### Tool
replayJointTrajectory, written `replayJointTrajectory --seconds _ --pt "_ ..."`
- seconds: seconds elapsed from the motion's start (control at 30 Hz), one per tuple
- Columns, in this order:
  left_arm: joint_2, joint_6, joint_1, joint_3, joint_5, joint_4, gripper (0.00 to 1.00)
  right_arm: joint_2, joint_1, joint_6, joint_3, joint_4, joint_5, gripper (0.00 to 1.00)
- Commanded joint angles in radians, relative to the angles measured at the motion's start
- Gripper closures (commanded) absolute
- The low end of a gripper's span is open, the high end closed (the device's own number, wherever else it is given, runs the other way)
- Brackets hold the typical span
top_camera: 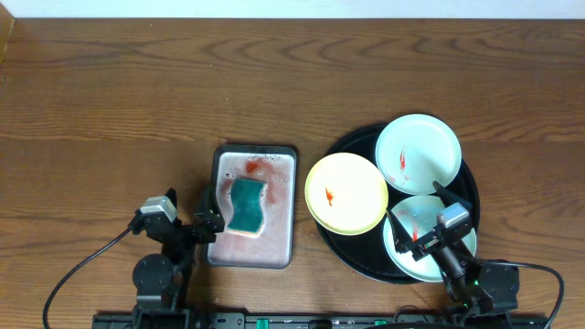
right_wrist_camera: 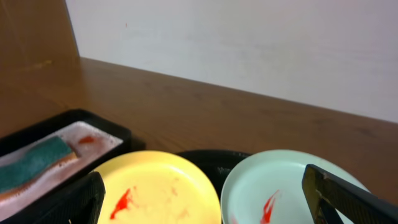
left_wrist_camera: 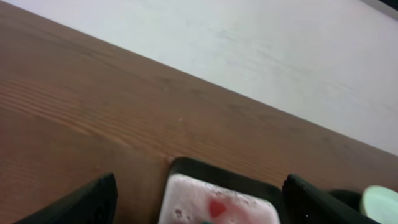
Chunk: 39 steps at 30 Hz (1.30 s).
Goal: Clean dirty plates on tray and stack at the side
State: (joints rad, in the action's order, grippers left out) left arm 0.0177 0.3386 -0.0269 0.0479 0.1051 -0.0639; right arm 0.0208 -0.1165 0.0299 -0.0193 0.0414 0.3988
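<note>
Presently, smeared plates on black tray, left pincer wide by grey tray, right pincer wide.

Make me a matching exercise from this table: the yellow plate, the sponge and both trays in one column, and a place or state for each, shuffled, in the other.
Things:
1. pale yellow plate
2. teal sponge
3. black tray
4. grey tray

Places or states:
A. round, farthest to the right
B. rectangular, stained pink inside
C. overlaps the round tray's left rim
D. lies inside the rectangular tray

Pairs: 1-C, 2-D, 3-A, 4-B
</note>
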Motion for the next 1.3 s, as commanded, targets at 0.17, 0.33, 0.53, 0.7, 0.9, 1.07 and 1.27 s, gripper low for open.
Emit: replayJointTrajectory --seconds 0.17,0.33,0.53,0.7,0.9,1.07,1.27 --pt "0.312 -0.017 0.002 0.419 0.049 -0.201 0.15 0.247 -0.007 -0.014 -0.352 0.119 0.002 0.01" --pt "0.659 -0.032 0.002 0.759 0.163 -0.496 0.14 0.562 -0.007 -0.015 -0.662 0.396 0.013 0.01" --pt "1.035 -0.032 0.002 1.101 0.186 -0.894 0.15 0.966 -0.007 -0.044 -1.073 0.766 0.051 0.01" --pt "1.182 -0.027 0.002 1.138 0.233 -0.993 0.15 1.167 -0.007 -0.044 -1.269 0.884 0.166 0.01" --pt "1.297 -0.078 -0.016 1.138 0.393 -1.049 0.2 1.24 -0.007 -0.081 -1.285 0.891 0.258 0.01" --pt "1.358 -0.106 -0.172 1.128 0.168 -1.087 0.2 1.243 -0.011 -0.043 -1.284 0.972 0.188 0.01" --pt "1.413 0.064 -0.349 1.04 -0.206 -1.004 0.2 1.242 -0.057 -0.044 -1.274 1.107 0.031 0.01"
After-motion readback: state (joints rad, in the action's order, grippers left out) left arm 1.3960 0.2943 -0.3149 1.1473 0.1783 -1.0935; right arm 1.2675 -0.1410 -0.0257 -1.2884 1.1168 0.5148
